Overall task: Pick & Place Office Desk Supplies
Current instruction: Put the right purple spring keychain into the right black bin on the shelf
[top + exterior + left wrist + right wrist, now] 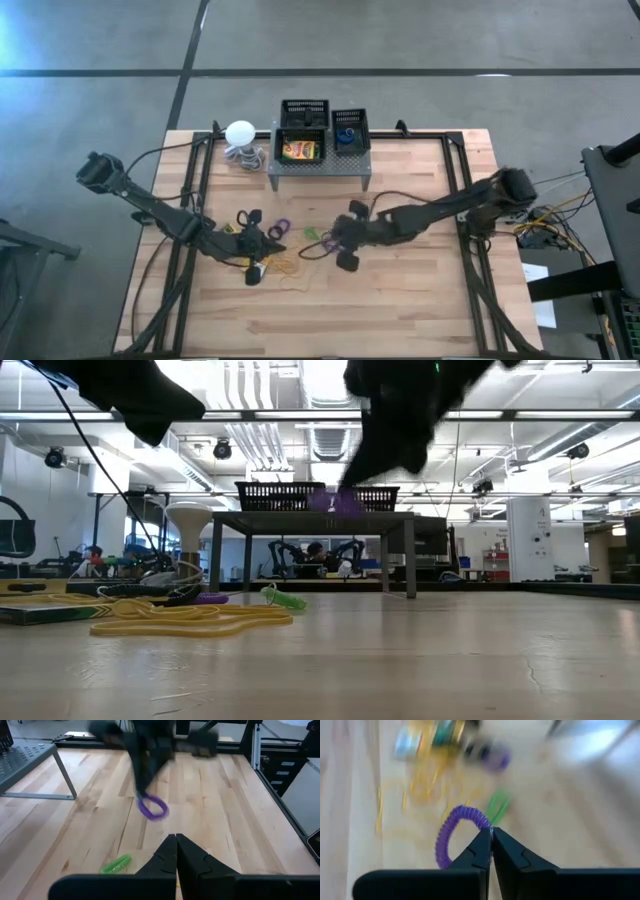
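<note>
Right gripper [491, 832]: your fingers are pinched on a purple coiled ring [451, 832], lifted off the wood at frame centre.
Left gripper [176, 840]: closed, empty, lower left of centre.
Mesh trays [304, 113]: top centre on the grey stand [320, 168]; larger one holds a yellow-and-green box [299, 150], smaller one [350, 131] something blue.
Loose: green ring [116, 864], rubber bands [180, 622].

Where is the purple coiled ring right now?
The purple coiled ring hangs pinched in the right gripper, lifted above mid-table, with the green coiled ring lying beneath.
</note>
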